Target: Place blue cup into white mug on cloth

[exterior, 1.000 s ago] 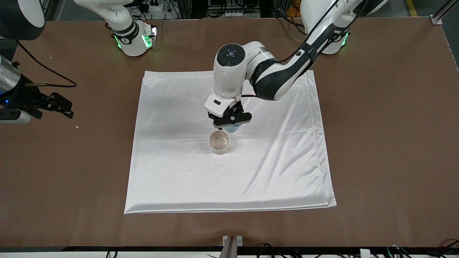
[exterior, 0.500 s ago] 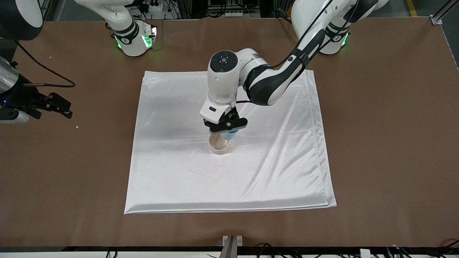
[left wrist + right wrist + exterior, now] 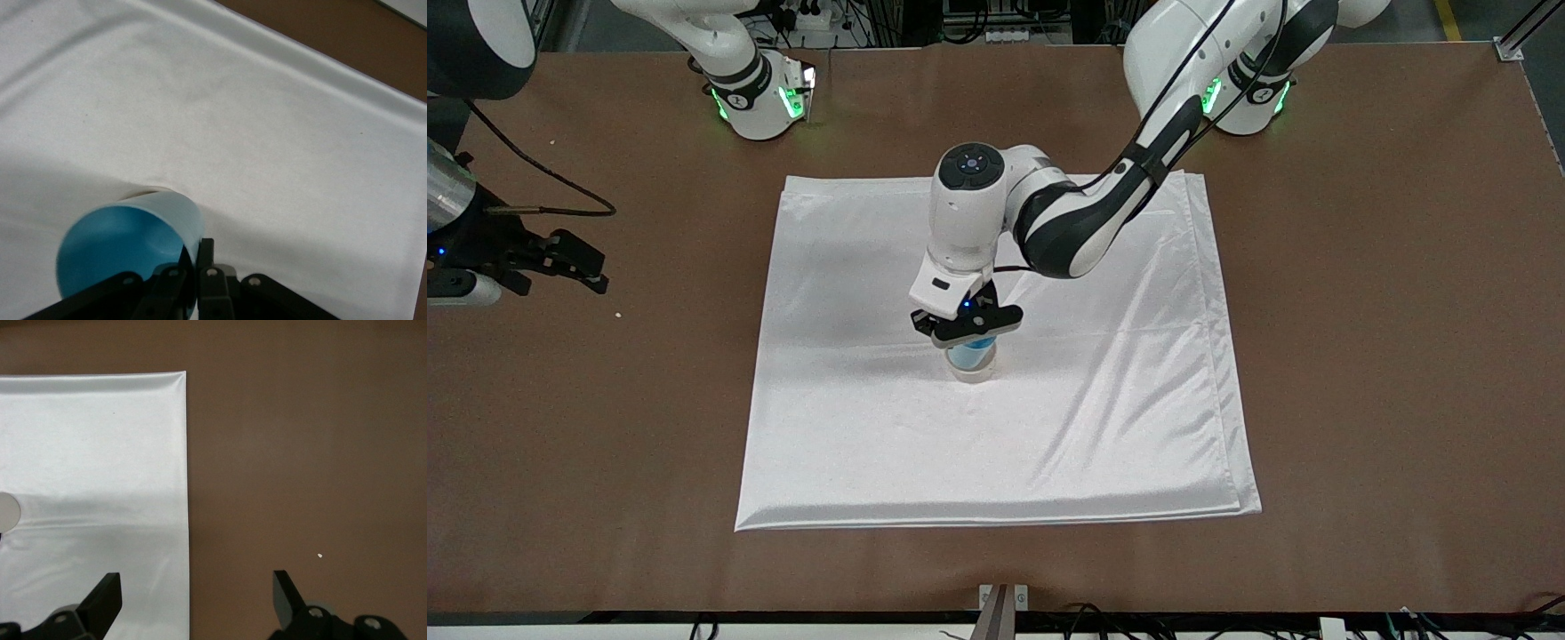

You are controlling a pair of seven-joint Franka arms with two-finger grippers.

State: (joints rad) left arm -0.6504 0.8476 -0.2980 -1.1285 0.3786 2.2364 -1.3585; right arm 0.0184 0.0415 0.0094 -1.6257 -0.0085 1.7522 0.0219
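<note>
The white cloth [image 3: 871, 427] lies spread in the middle of the table. The white mug [image 3: 972, 374] stands on it near its centre, and only its lower wall and part of its rim show. My left gripper [image 3: 967, 327] is shut on the blue cup [image 3: 971, 354], pinching its rim, and holds it upright right over the mug, with its base down in the mug's mouth. In the left wrist view the blue cup [image 3: 127, 250] fills the space by my left gripper [image 3: 195, 252], and a sliver of the mug's rim [image 3: 143, 194] shows. My right gripper [image 3: 596, 277] waits open and empty.
The bare brown table [image 3: 1360, 356] surrounds the cloth. My right gripper [image 3: 195, 590] hangs over the cloth's edge [image 3: 180, 487] toward the right arm's end of the table. A small metal bracket [image 3: 1003, 597] sits at the table edge nearest the front camera.
My left gripper has carried the blue cup from beside the mug to over it and lowered it, so the cup now covers the mug's mouth. The right arm has not moved.
</note>
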